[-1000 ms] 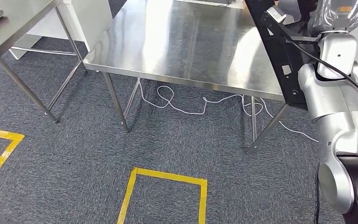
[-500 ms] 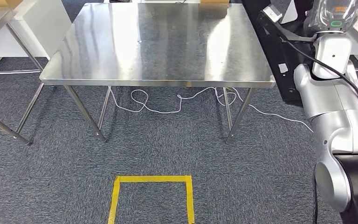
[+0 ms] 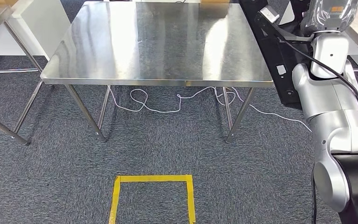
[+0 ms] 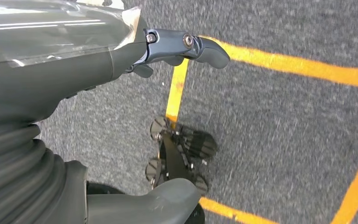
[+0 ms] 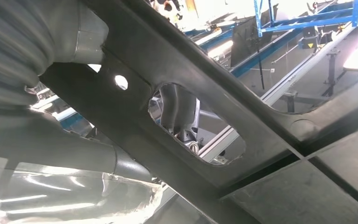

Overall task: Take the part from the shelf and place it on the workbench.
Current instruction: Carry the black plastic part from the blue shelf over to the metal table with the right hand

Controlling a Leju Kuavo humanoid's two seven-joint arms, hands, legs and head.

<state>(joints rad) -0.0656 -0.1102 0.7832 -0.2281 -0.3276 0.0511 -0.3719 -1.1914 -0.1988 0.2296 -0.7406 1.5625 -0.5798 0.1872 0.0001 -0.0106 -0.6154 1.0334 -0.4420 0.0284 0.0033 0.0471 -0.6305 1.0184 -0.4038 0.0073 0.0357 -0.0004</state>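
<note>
Two hands, in quite different states. The right hand [image 3: 332,11] is raised high at the right of the head view, wrapped in clear plastic, and holds the part [image 3: 279,56], a large flat black panel with cut-out holes that hangs on edge just beside the right end of the worktop [image 3: 158,42], its lower portion below the worktop's level. From the right wrist, the part [image 5: 242,116] crosses close in front of the camera, and a dark finger [image 5: 179,109] shows through an oblong opening in it, so the fingers seem to be hooked through that hole, though the grip itself is mostly hidden. The right arm [image 3: 335,116] rises from the lower right, forearm nearly upright, with a black cable running along it.

The left hand [image 4: 121,51] hangs low over the grey carpet [image 4: 284,121] and its yellow tape lines [image 4: 289,65]. Its fingers [image 4: 200,46] are loosely extended, apart from the thumb [image 4: 158,203], and hold nothing.

A white cord [image 3: 168,105] lies on the floor under the steel worktop.
</note>
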